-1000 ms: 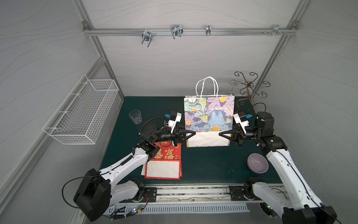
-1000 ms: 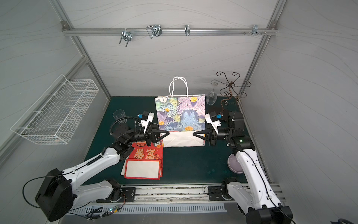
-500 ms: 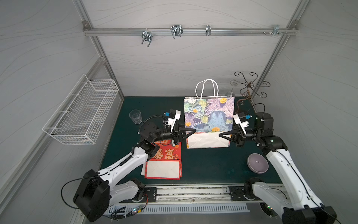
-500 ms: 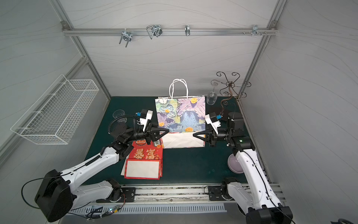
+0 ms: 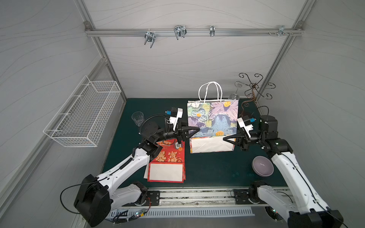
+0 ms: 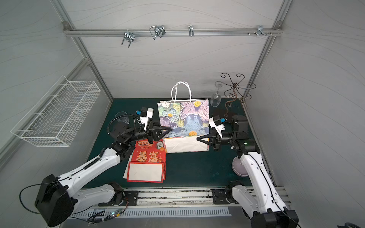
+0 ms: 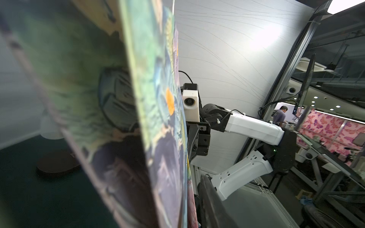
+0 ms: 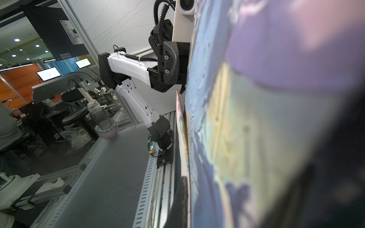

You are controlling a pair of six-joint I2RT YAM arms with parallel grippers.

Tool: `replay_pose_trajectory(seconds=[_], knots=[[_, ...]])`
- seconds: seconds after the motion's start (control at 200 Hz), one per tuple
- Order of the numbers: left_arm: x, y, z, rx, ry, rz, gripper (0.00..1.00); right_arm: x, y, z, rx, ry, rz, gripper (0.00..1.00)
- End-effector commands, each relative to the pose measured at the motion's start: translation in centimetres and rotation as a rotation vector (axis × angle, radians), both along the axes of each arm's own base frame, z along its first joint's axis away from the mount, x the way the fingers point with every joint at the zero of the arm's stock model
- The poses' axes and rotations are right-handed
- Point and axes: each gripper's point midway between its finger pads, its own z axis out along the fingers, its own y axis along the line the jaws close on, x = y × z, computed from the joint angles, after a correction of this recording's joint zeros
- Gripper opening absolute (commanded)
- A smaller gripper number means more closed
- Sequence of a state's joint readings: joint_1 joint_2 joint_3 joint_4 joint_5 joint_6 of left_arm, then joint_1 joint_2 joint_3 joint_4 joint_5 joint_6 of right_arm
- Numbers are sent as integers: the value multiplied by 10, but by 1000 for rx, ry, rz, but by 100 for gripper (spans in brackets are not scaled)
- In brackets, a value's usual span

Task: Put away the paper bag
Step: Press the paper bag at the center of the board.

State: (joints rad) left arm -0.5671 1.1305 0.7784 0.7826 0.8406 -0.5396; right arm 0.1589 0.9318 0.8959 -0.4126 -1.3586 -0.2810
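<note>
The floral paper bag is held upright above the green mat, folded flat, with its white cord handles up top, right between the two grippers. Its wide face runs straight from one gripper to the other, so each one meets a side edge. The right gripper is closed tight low on its near edge and looks like it's pinching the paper. The left gripper sits at the opposite edge, slightly higher. One finger shows just beside the printed face, and it's loose, not biting. So I reckon the right arm owns the bag. The wire basket is way out past the left gripper, well apart.
</note>
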Motion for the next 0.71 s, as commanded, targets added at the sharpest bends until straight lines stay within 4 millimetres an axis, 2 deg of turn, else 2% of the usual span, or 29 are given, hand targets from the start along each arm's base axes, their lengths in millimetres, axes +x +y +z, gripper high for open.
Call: replay_pose_trajectory(seconds=[0.0, 0.16, 0.27, 0.315, 0.355, 0.38, 0.42, 0.485, 0.57, 0.7], knots=[[-5, 10, 39, -62, -112, 57, 29, -8, 0, -4, 0, 14, 18, 0], [-9, 8, 47, -70, -129, 30, 0, -9, 0, -6, 0, 17, 21, 0], [-8, 8, 51, -85, -124, 25, 0, -10, 0, -5, 1, 18, 23, 0], [-6, 9, 53, -92, -118, 40, 13, -11, 0, -6, -1, 17, 22, 0], [-4, 10, 56, -102, -117, 58, 29, -11, 0, -6, -2, 22, 22, 0], [-3, 12, 58, -108, -121, 68, 34, -11, 0, -7, -2, 20, 22, 0], [-2, 13, 62, -120, -128, 81, 38, -11, 0, -7, -2, 22, 23, 0], [-1, 16, 69, -139, -133, 95, 38, -12, 0, -8, -3, 24, 23, 0], [2, 21, 78, -181, -122, 92, 27, -12, 0, -9, -3, 28, 23, 0], [9, 32, 94, -272, -102, 70, 2, -12, 0, -8, -4, 25, 25, 0]])
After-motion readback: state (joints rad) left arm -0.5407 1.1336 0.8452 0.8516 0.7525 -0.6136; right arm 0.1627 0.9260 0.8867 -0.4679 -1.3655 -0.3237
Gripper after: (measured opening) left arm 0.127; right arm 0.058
